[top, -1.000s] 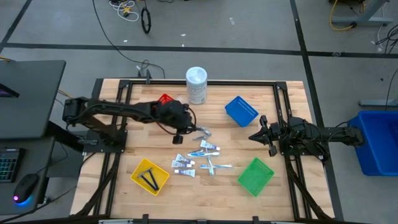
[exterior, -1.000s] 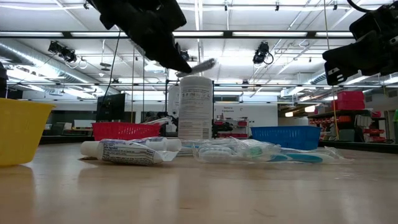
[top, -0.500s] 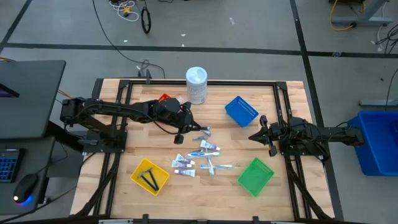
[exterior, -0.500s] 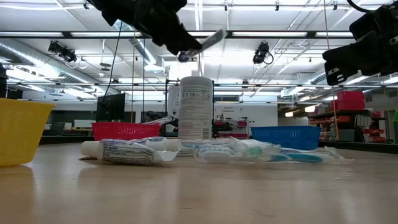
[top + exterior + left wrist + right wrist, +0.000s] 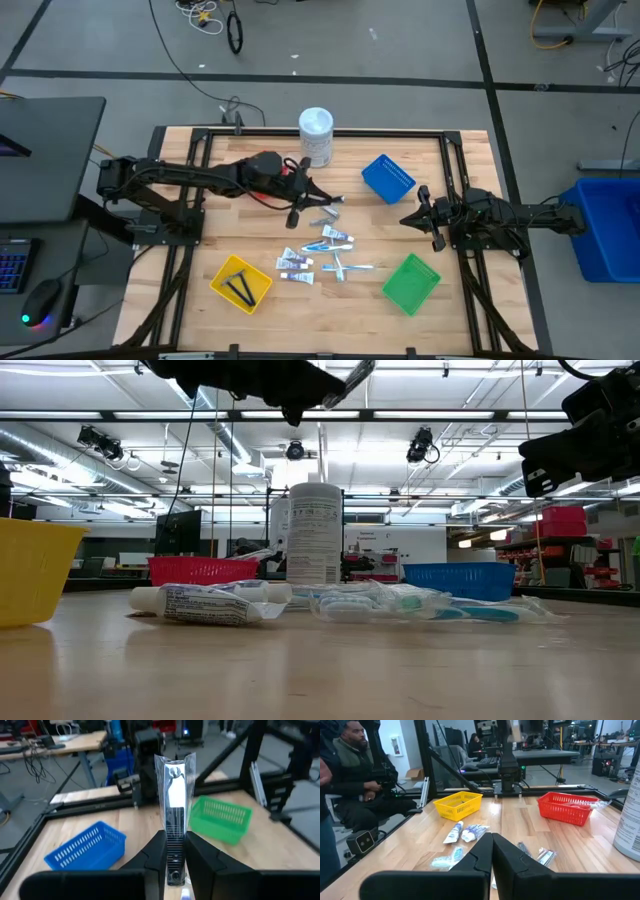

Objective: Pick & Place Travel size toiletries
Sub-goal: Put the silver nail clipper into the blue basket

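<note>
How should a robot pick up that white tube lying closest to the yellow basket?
Grip the tube around its middle, coming straight down from above. It lies flat on the table, so only its top and long sides are free; jaws should close across its narrow width. A second tube lies close beside it, so open narrowly. The left gripper holds a packet.

Left gripper (image 5: pixel 303 196) raised mid-table, clamped; right gripper (image 5: pixel 420 219) parked, fingers together.
</note>
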You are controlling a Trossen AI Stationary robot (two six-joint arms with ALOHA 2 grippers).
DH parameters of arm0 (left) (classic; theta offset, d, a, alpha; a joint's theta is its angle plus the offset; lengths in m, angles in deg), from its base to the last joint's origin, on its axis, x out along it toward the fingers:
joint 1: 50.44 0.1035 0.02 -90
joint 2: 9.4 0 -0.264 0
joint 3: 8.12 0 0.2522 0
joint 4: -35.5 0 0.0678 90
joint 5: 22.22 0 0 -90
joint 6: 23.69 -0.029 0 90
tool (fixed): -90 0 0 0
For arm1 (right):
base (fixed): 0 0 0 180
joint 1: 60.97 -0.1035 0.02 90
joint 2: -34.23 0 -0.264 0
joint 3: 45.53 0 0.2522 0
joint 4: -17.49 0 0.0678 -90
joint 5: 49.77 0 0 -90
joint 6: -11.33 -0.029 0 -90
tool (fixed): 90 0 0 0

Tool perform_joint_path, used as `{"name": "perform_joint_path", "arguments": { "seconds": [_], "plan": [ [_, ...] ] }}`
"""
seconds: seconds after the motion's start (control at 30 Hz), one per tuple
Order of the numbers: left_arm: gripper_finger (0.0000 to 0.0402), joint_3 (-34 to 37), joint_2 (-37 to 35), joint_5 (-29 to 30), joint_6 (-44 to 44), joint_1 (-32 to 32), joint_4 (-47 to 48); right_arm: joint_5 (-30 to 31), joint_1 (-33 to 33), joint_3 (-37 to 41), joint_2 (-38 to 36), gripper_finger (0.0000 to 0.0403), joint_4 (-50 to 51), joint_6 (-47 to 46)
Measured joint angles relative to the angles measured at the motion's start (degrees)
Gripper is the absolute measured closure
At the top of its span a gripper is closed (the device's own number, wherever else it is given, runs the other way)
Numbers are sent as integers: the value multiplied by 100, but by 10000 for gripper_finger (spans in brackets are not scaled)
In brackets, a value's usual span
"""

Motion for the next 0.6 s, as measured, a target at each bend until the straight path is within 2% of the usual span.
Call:
{"name": "perform_joint_path", "arguments": {
  "seconds": [0.23,0.6],
  "plan": [
    [342,0,0,-146,309,-4,-111,0,0,2,0,389,2,0],
    [341,-7,-35,62,492,-8,-120,11,0,0,2,390,-76,149]
  ]
}}
